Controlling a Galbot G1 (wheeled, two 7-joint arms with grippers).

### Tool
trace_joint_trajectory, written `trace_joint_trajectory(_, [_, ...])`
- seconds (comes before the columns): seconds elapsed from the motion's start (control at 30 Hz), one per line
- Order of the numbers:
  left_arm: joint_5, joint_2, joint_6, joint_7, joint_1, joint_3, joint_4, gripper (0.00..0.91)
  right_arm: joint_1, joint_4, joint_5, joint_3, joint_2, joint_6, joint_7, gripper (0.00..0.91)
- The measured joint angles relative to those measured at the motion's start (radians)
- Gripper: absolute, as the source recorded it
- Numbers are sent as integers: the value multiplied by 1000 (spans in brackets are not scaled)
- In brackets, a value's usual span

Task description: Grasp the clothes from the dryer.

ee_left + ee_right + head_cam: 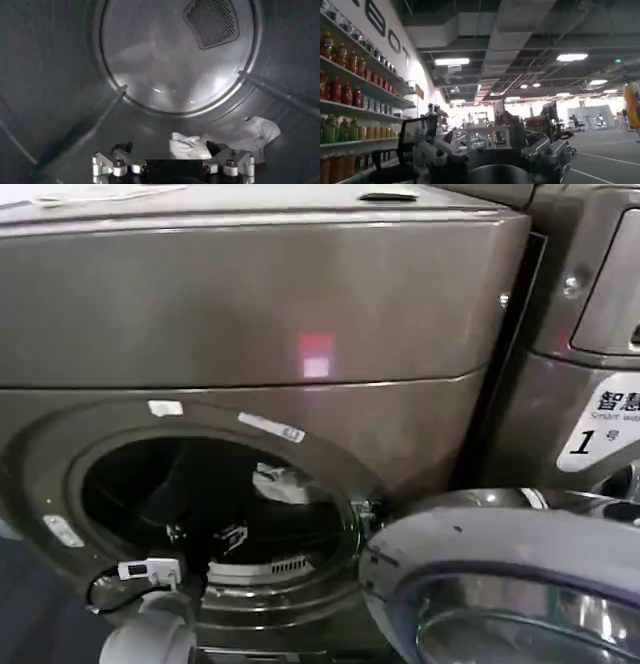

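From my head camera, nearest is the swung-open glass door (510, 584), low on my right, then my left arm (150, 634) reaching into the porthole of the dryer (250, 314). On the neighbouring machine to the right a white sticker (600, 424) reads "1" with "Smart" partly legible. My left gripper (172, 162) sits inside the drum with its fingers (107, 162) spread wide, holding nothing. The clothes (220, 140) lie on the drum floor just beyond and between the fingertips, spilling toward one side. My right gripper (490, 155) points at a room with bottle shelves (350, 100); it is open.
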Motion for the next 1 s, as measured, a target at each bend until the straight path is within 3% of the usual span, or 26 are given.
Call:
trace_joint_trajectory(0.33, [16,-2,0,16,-127,7,145,907,2,14,-1,-6,1,-1,0,907])
trace_joint_trajectory(1.0, [46,-17,0,47,-487,7,620,907,0,21,-1,-8,1,-1,-1,907])
